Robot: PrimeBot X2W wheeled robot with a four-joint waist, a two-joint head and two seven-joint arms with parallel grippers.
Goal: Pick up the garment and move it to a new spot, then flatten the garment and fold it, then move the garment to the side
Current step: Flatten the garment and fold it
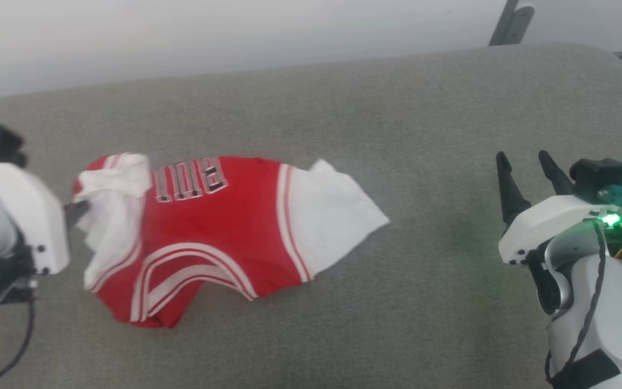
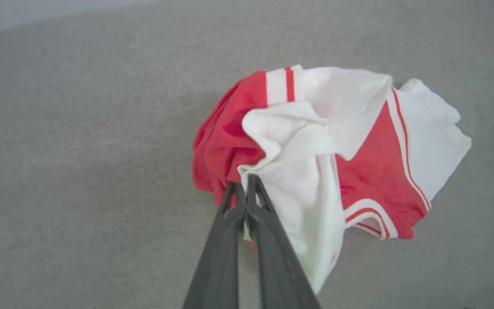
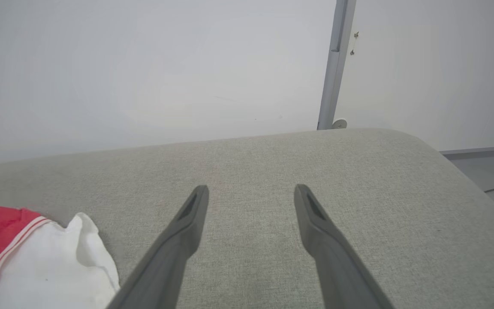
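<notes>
Left end effector is clamped shut on a thin pinch of white fold of the crumpled red-and-white jersey T-shirt, left of centre in head frame on the grey fabric-covered worktop. Risk: the shallow grip slips on lift, or the shirt drags bunched. Right end effector is wide open and empty, lower right. No containers in play.

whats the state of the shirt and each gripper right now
garment: crumpled, not flattened or folded, lying on the grey surface
left gripper: shut on white cloth at the garment's left end
right gripper: open, holding nothing, apart from the garment
</notes>
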